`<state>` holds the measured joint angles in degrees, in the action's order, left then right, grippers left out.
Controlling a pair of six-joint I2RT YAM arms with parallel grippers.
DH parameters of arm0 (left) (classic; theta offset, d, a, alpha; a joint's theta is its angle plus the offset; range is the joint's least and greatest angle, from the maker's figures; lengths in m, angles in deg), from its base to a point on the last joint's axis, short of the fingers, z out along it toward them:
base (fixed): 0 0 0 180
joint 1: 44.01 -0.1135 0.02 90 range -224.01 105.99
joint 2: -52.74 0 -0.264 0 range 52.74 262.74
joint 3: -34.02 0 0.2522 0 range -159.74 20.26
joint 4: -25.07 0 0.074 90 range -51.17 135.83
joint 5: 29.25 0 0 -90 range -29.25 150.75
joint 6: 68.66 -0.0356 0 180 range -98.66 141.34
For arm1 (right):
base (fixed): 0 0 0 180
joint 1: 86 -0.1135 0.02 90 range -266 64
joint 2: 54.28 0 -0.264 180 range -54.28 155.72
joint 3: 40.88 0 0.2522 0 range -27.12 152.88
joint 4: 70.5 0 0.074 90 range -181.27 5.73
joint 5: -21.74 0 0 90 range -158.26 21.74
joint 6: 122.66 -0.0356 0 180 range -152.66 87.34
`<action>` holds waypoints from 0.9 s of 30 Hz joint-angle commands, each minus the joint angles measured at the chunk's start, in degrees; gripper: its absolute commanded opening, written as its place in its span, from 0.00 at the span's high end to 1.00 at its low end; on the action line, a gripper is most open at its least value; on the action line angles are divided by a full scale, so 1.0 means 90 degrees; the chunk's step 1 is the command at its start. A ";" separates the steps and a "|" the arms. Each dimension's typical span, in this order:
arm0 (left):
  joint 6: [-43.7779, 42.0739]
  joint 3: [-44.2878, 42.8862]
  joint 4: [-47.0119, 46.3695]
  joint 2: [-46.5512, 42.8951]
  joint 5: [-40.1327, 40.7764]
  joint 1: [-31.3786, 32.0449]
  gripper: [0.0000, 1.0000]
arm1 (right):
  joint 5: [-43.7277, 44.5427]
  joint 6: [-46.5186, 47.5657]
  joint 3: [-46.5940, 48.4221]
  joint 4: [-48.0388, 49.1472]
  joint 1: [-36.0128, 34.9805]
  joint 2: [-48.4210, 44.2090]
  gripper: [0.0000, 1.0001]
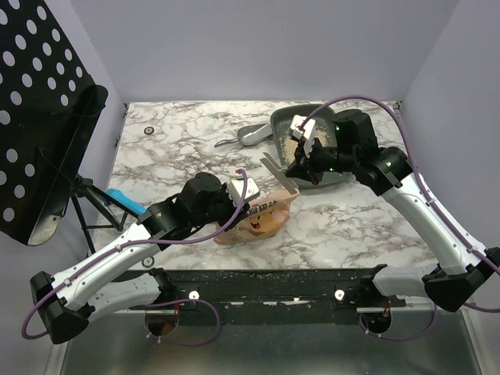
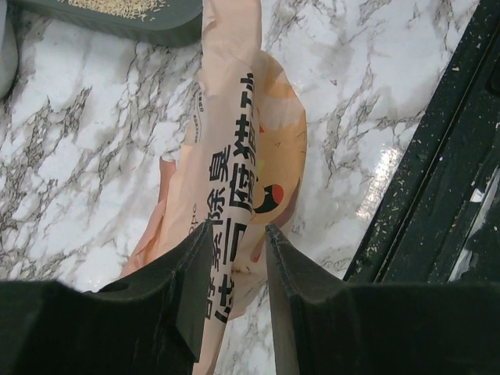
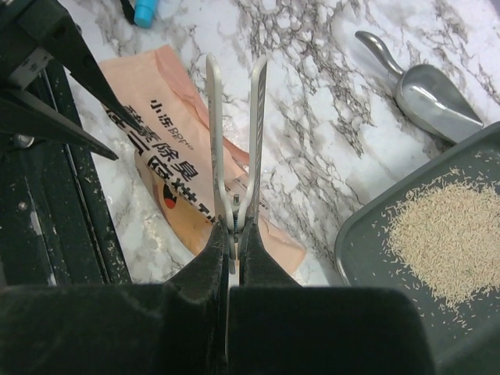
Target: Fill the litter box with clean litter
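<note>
The right gripper is closed tight on a pale bag clip, clamping it just by the pivot, so that the two long jaws reach straight ahead of the fingers and stand slightly apart. Under and just past those jaw tips is the orange bag with dark printed characters, standing on the marble table. To the right of this gripper in its own camera sits the dark grey litter box, with a thin, loose patch of pale tan litter on its floor. Farther ahead on that side, a grey scoop lies on the table with its mouth up against the box rim. The left gripper hangs over the other end of the bag with its jaws partway apart and a raised fold of the bag running between them. Whether the fingers already pinch that fold cannot be told. Well ahead of this gripper, past the far end of the bag, the corner of the litter box shows, with litter in it. To its right runs the black rail at the table's near edge, dusted with stray grains.
</note>
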<state>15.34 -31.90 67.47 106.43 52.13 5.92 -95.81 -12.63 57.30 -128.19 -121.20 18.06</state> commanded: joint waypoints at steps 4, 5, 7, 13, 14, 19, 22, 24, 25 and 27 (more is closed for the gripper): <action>0.0032 0.0239 0.0265 0.0157 0.0323 -0.0021 0.59 | 0.0151 0.0567 0.0024 -0.0549 -0.0005 0.0341 1.00; 0.0042 0.0287 0.0226 0.0186 0.0391 -0.0030 0.59 | 0.0190 0.0596 0.0014 -0.0598 -0.0005 0.0400 1.00; 0.0071 0.0395 0.0128 0.0206 0.0460 -0.0079 0.60 | 0.0268 0.0616 0.0014 -0.0657 -0.0005 0.0449 1.00; 0.0100 0.0658 -0.0067 0.0216 0.0440 -0.0274 0.62 | 0.0200 0.0704 -0.0083 -0.0657 -0.0015 0.0312 1.00; 0.0120 0.0698 -0.0106 0.0216 0.0440 -0.0313 0.65 | 0.0190 0.0723 -0.0093 -0.0667 -0.0024 0.0312 1.00; 0.0247 0.0786 -0.0263 0.0411 0.0489 -0.0714 1.00 | 0.0453 0.0908 -0.0122 -0.0871 -0.0131 0.0478 1.00; 0.0247 0.0776 -0.0282 0.0489 0.0392 -0.0763 1.00 | 0.0853 0.1123 -0.0269 -0.0872 -0.0249 0.0488 1.00; 0.0218 0.0815 -0.0370 0.0460 0.0275 -0.0763 1.00 | 0.0971 0.1357 -0.0308 -0.0911 -0.0317 0.0508 1.00; 0.0208 0.0835 -0.0438 0.0441 0.0245 -0.0763 1.00 | 0.0913 0.1494 -0.0327 -0.0940 -0.0346 0.0508 1.00; 0.0188 0.0913 -0.0575 0.0392 0.0148 -0.0763 1.00 | 0.0738 0.1835 -0.0366 -0.0960 -0.0366 0.0527 1.00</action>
<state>17.07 -25.33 65.05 110.34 54.73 -0.68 -90.32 -2.34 55.16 -134.68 -123.65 22.14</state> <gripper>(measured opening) 0.011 0.024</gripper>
